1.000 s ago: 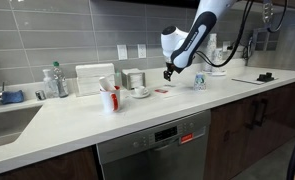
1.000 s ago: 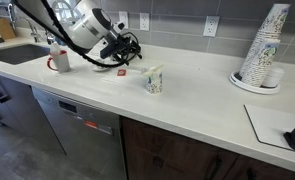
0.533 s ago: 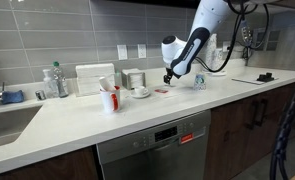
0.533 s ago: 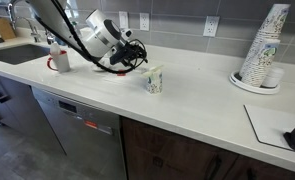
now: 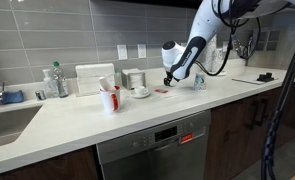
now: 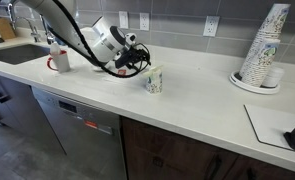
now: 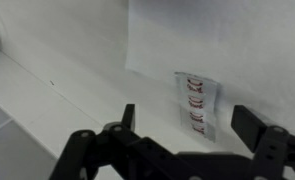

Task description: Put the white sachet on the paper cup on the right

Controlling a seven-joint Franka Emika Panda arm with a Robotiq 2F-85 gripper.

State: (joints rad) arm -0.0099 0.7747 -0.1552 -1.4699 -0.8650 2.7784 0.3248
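Observation:
The white sachet (image 7: 195, 103) with red print lies flat on the white counter, between and just ahead of my fingers in the wrist view. It shows as a small patch in an exterior view (image 5: 162, 90). My gripper (image 7: 187, 125) is open and empty and hovers just above it; it also shows in both exterior views (image 5: 168, 76) (image 6: 138, 64). A small patterned paper cup (image 6: 154, 79) stands upright on the counter close beside the gripper, also seen in an exterior view (image 5: 199, 80).
A tall stack of paper cups (image 6: 262, 50) stands on a plate at the far end. A white mug with red items (image 5: 109, 99) (image 6: 57, 60), a napkin box (image 5: 94, 78), stacked dishes (image 5: 137, 85), a bottle (image 5: 55, 80) and a sink (image 5: 7, 120) line the counter.
The arm has moved along the counter toward the patterned cup and dropped lower over the sachet. The gripper stays open. Nothing else moved.

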